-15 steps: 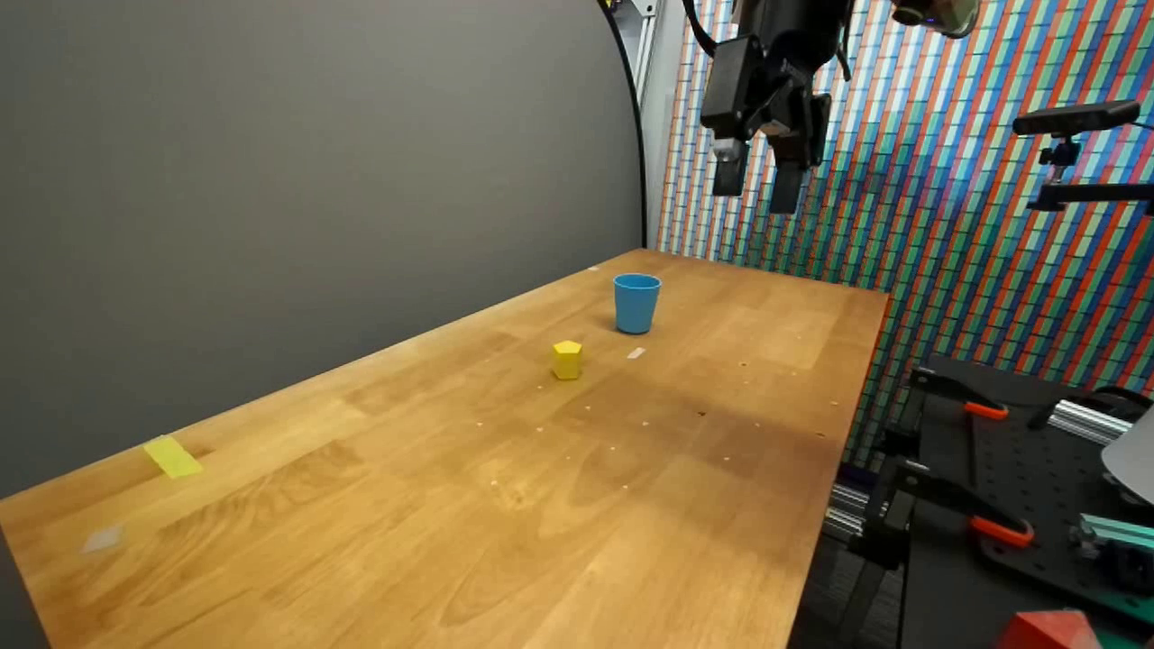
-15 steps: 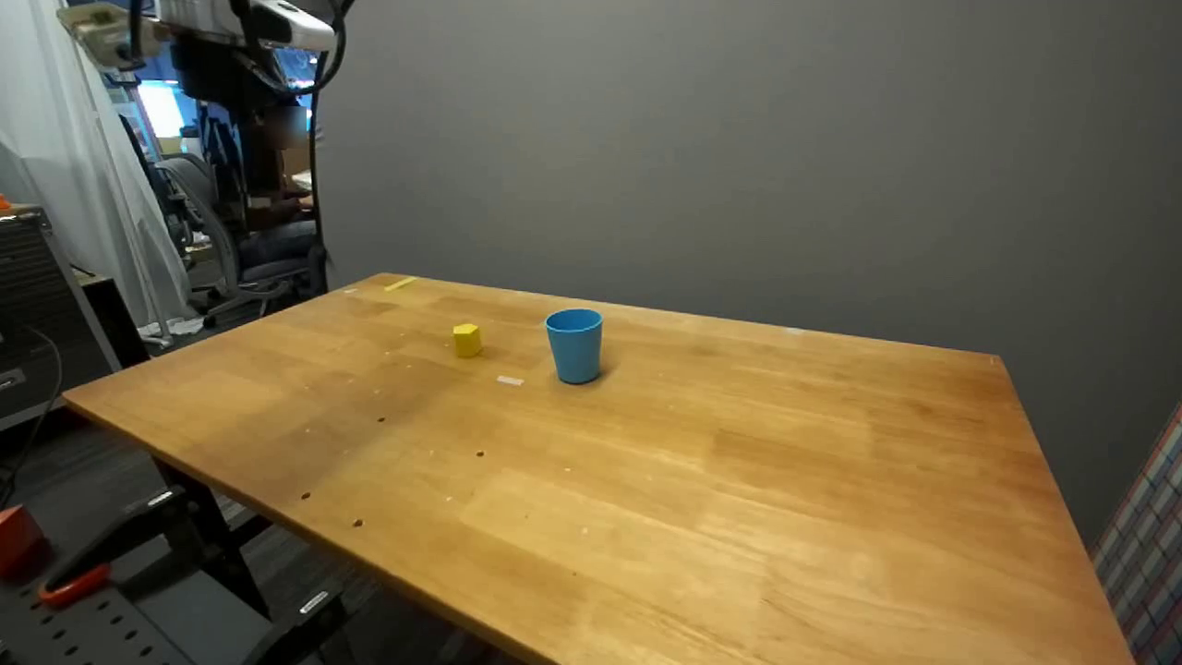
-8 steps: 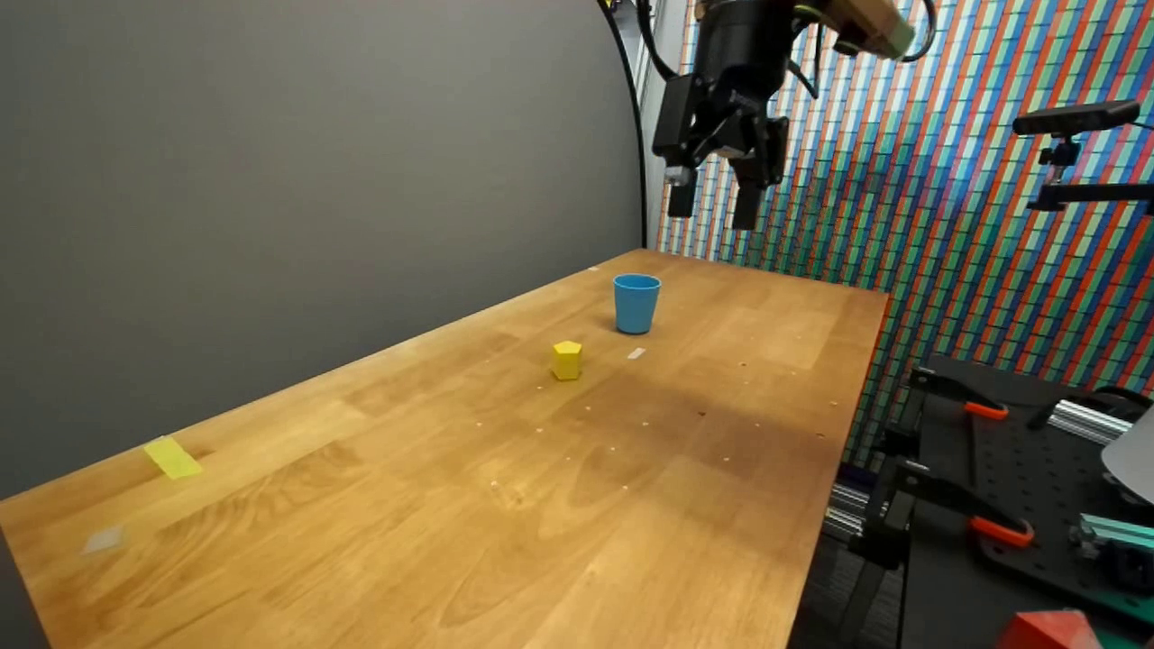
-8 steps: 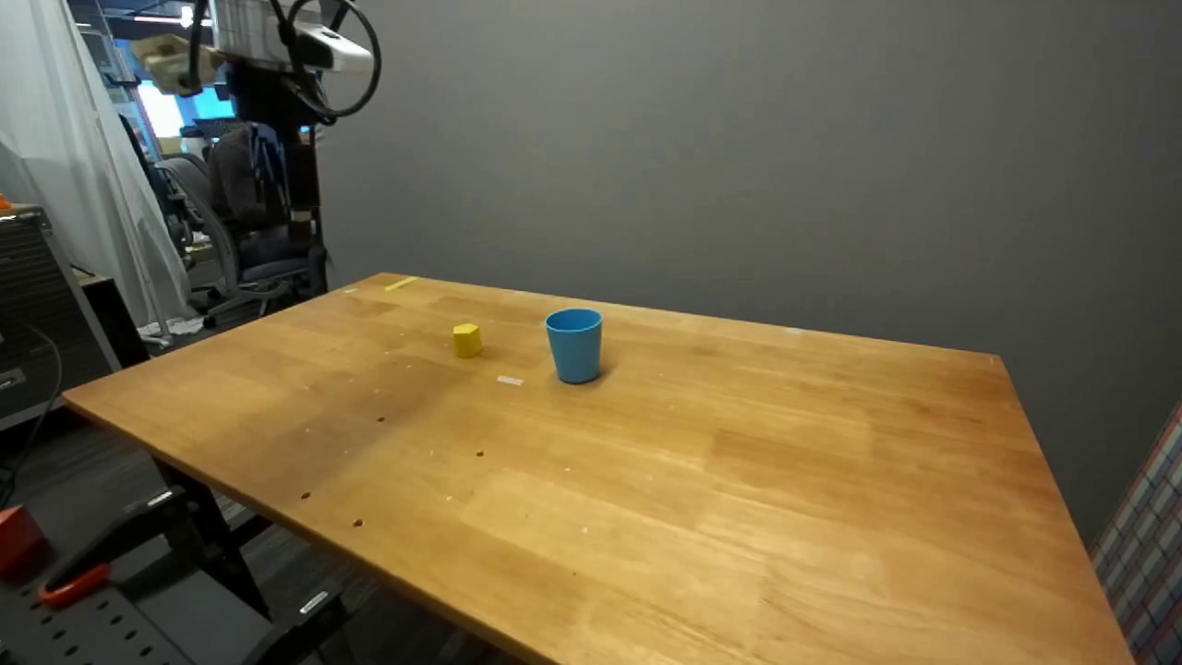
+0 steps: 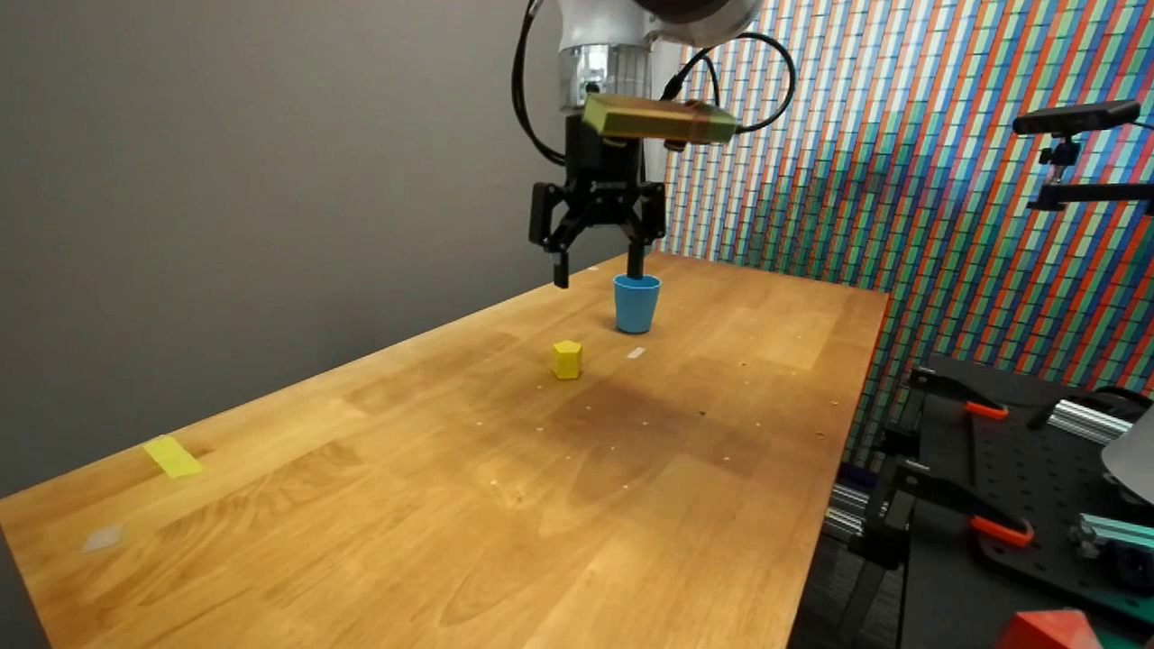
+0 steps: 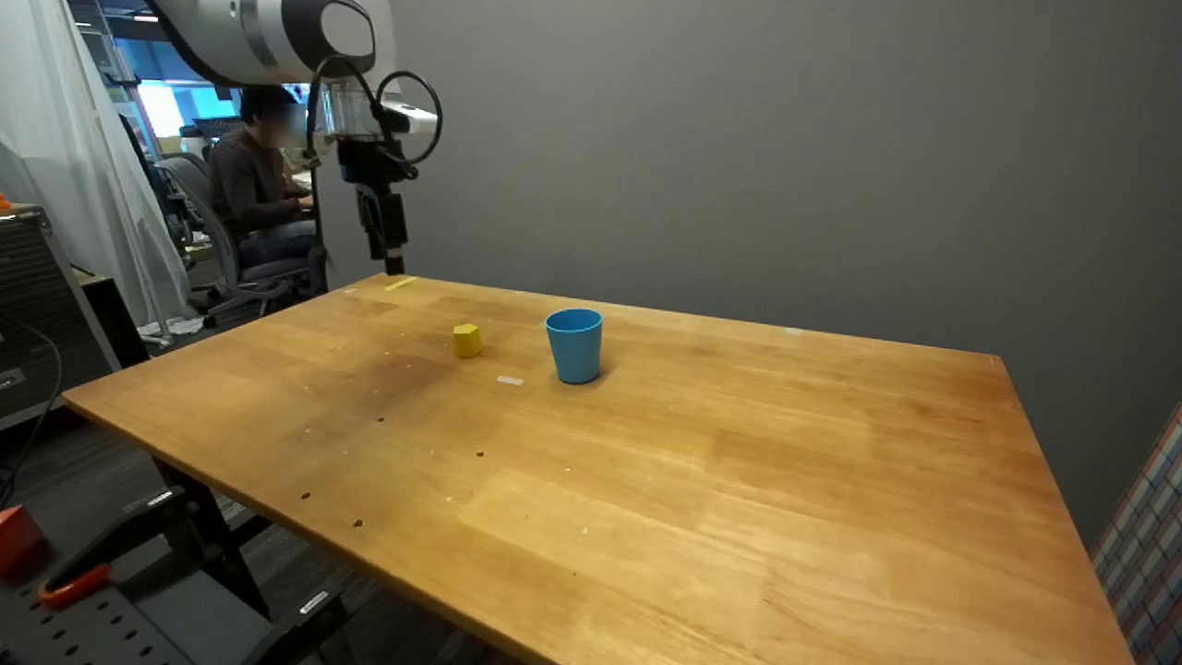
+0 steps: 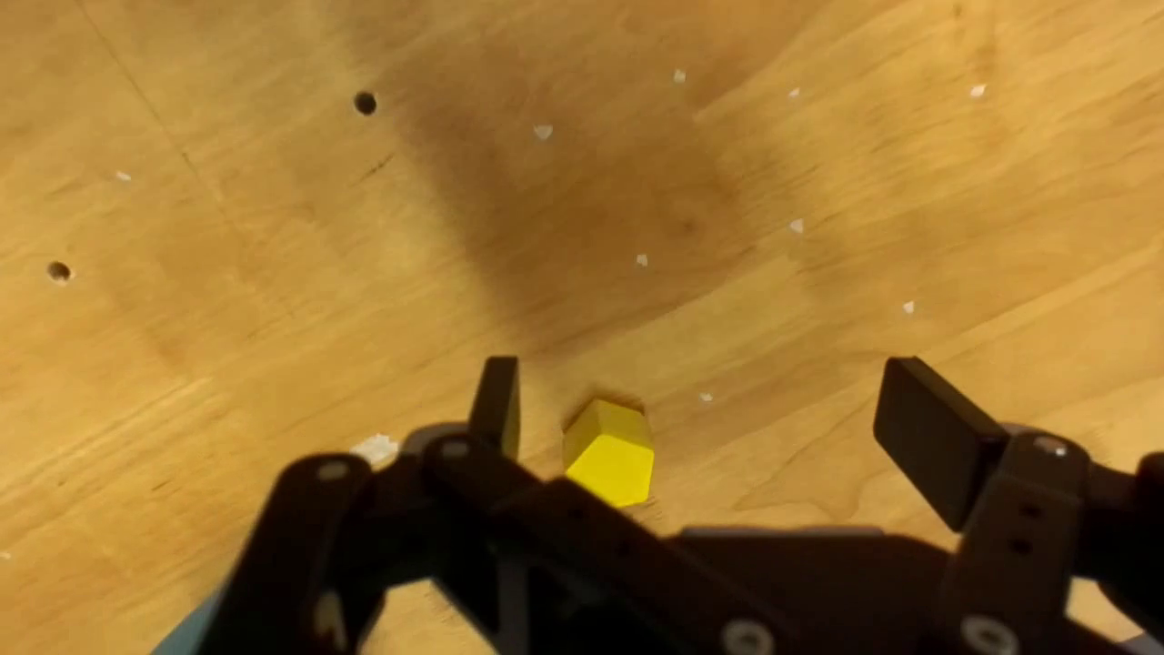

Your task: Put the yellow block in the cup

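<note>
Gripper (image 5: 599, 273) hangs above the bench (image 5: 433, 541), jaws spread, holding nada. Block (image 5: 567, 361) sits near mid-bench, a touch toward the edge by the wall (image 5: 270, 180); cup (image 6: 575, 353) near it, not touching. Risk IMO: block's off-ctr, nearer the cup-side jaw, so a straight drop cd clip it, or that jaw bumps the cup. Five sides prob. = weak grip; might twist out. Vs ½ sec ago: gripper's lower, closer to the wall edge; block & cup same spots.
</note>
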